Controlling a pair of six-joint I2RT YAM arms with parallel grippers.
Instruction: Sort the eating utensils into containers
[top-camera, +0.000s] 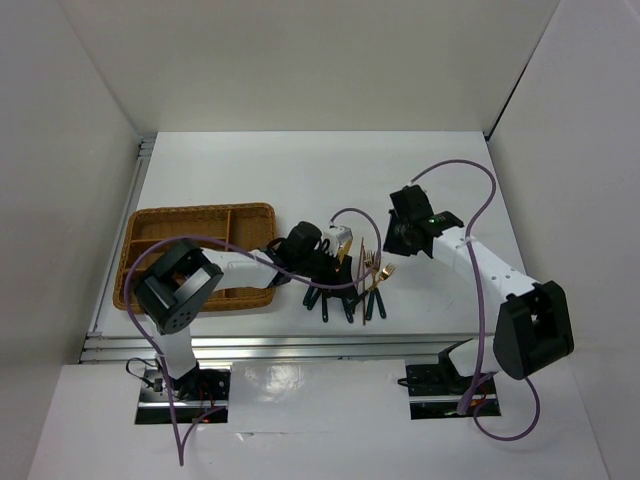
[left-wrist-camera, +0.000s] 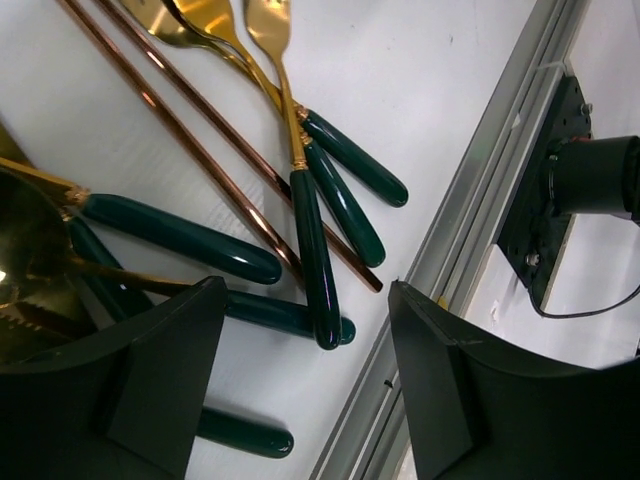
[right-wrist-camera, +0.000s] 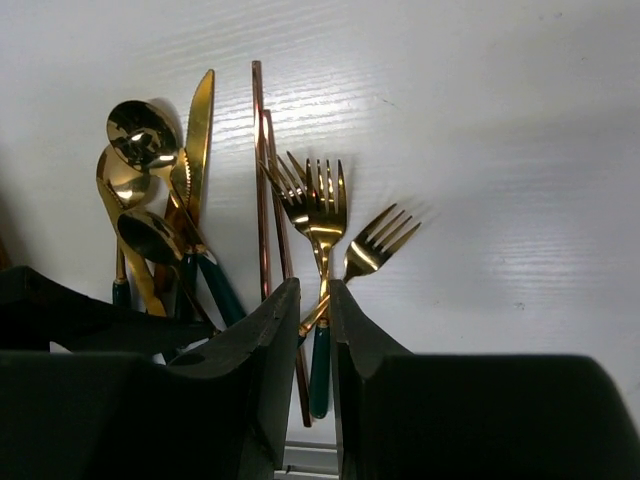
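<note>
Utensils (top-camera: 350, 282) lie piled on the table (top-camera: 300, 170) just right of the tray (top-camera: 200, 210). Left gripper (left-wrist-camera: 305, 290) open over crossed handles (left-wrist-camera: 180, 240); right gripper (right-wrist-camera: 314, 290) barely parted, empty. Risk: I close on two handles and drag the neighbours

no text or label can be read.

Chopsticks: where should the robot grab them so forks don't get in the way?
Probably near their far ends, coming straight down and pinching across the pair. There the chopsticks lie bare on the table; closer in, a fork handle crosses over them.
</note>
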